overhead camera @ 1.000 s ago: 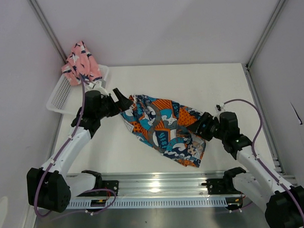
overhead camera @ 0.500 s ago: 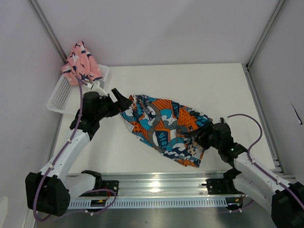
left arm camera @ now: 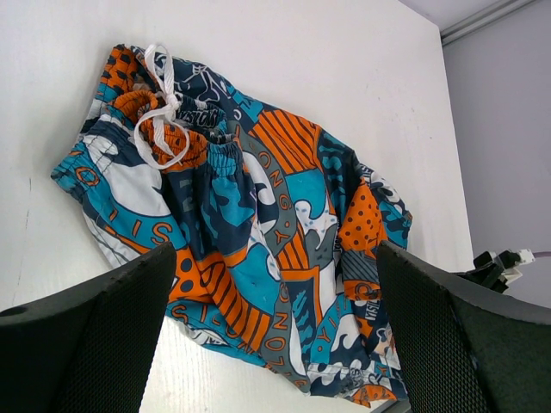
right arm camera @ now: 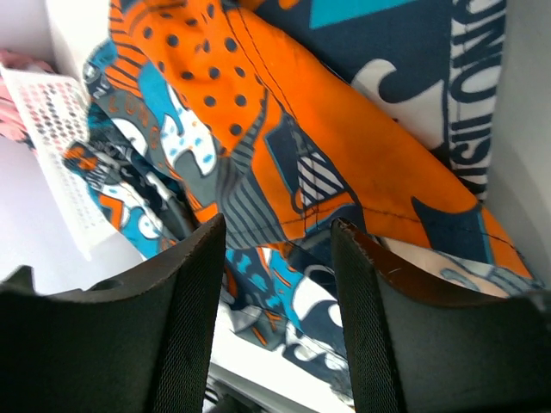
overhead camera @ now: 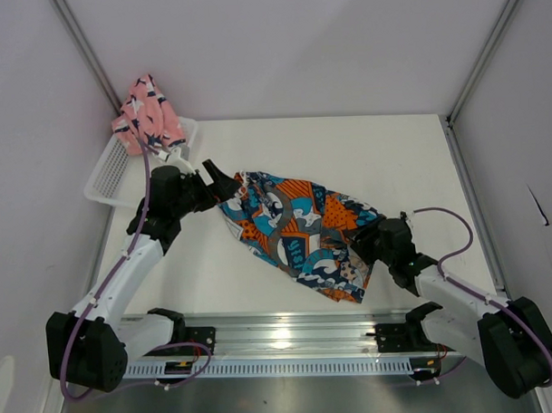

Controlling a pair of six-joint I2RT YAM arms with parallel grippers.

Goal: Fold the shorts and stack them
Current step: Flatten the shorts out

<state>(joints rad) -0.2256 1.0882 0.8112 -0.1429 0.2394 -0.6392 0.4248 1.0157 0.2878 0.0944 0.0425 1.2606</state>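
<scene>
At the far left, the white mesh basket [overhead camera: 107, 176] sits at the table's [overhead camera: 365, 149] back corner. The pink shorts [overhead camera: 148, 116] are bunched up over its far end, unfolded and untouched by either arm.

Just right of the basket, the left gripper [overhead camera: 222, 181] hovers by the waistband end of the printed shorts [overhead camera: 295, 233]. Its jaws are spread wide and nothing is in them. Its wrist view looks down between the two fingers onto the gathered waistband [left arm camera: 185, 155] and the loose white drawstring [left arm camera: 159, 112].

The printed shorts lie in the middle of the table, spread roughly flat on a diagonal, with the waistband towards the left arm and the leg hems towards the right. The cloth is rumpled and I can see no clean fold in it.

At the right end, the right gripper [overhead camera: 362, 243] is low at the leg hem. Its fingers [right arm camera: 185, 318] stand partly apart, with the orange hem showing in the gap. They do not look pinched onto the cloth.

By my reading, the task is near its start. Neither pair is folded and nothing is stacked. The first pair needs grasping and folding, then the pink pair has to come out, be folded and go on top.
</scene>
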